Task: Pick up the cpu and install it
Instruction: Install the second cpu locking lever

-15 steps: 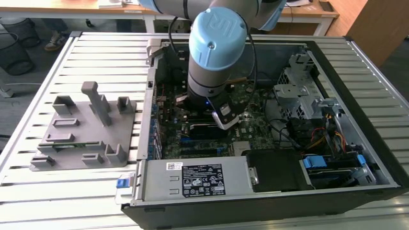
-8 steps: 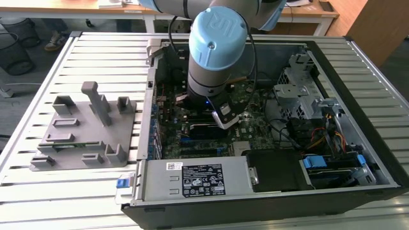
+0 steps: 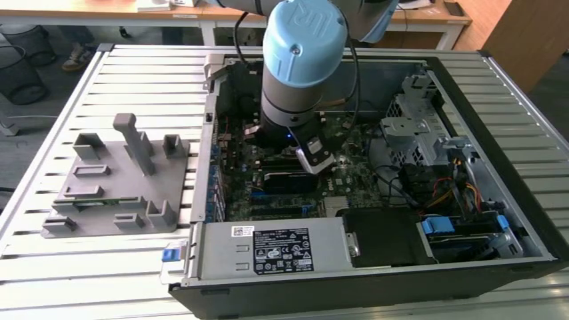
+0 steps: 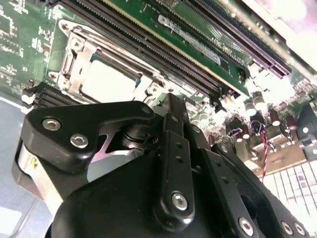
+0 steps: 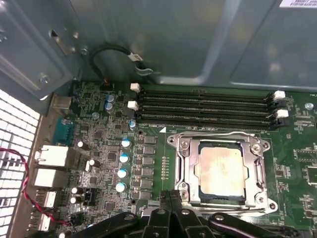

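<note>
On a slatted metal table (image 3: 53, 280), an open computer case (image 3: 374, 283) holds the arm plunged down at a slight tilt; its gripper (image 5: 171, 201) seems closed, empty, just beside the cpu (image 5: 220, 171) seated in its socket

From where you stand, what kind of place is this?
Probably a lab or workshop bench for computer assembly: an open computer case on a slatted metal table, with the cpu in its motherboard socket.
</note>
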`<action>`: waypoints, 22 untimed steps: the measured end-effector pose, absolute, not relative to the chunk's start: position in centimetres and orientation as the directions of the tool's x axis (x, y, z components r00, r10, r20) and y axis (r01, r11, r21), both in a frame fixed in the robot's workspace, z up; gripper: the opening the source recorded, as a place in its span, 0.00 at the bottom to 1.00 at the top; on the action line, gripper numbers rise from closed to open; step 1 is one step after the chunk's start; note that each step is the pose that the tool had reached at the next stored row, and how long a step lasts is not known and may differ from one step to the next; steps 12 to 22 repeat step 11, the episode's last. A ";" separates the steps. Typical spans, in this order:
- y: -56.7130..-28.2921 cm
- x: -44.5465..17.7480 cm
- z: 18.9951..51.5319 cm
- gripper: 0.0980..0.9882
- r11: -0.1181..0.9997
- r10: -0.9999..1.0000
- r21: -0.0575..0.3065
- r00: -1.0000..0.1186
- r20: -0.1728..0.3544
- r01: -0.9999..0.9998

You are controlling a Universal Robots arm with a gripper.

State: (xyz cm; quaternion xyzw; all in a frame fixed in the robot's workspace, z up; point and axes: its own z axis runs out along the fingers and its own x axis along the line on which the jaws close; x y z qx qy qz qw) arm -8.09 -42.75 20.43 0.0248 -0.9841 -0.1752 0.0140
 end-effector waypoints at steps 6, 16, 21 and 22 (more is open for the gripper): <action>-42.7 -8.1 21.1 0.01 0.937 -0.054 0.346 -0.998 0.019 -0.044; -42.7 -8.1 21.7 0.01 0.937 -0.054 0.346 -0.998 0.019 -0.044; -42.7 -8.1 21.7 0.01 0.937 -0.054 0.346 -0.998 0.019 -0.044; -42.7 -8.1 21.7 0.01 0.937 -0.054 0.346 -0.998 0.019 -0.044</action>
